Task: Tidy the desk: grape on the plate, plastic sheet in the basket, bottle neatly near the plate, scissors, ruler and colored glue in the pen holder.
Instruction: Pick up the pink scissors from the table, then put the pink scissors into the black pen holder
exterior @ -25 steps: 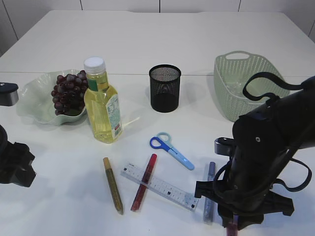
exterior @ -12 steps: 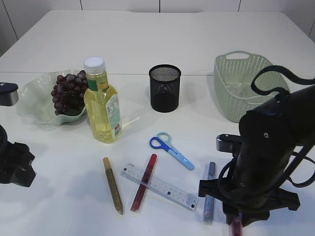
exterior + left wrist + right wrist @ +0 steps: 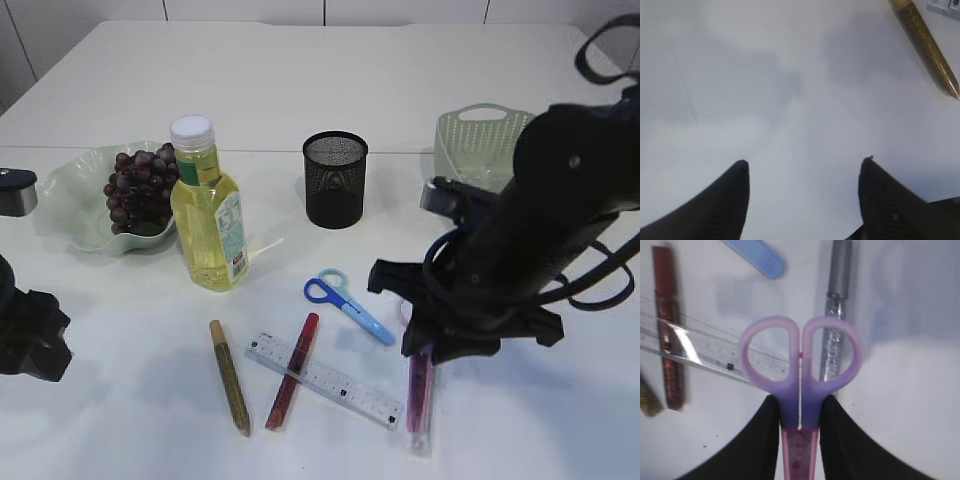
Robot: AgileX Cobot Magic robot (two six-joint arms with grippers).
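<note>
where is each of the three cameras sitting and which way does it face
Exterior view: raised at the table's near edge, slanting down across the white table at the black mesh pen holder; both dark arms show.
Left wrist view: on the left arm, facing down at bare table; open left gripper shows.
Right wrist view: on the right arm, facing down; right gripper jaws clamp the pink-handled scissors.
Shared: the clear plastic ruler and red glitter glue pen appear in exterior and right wrist views.
</note>
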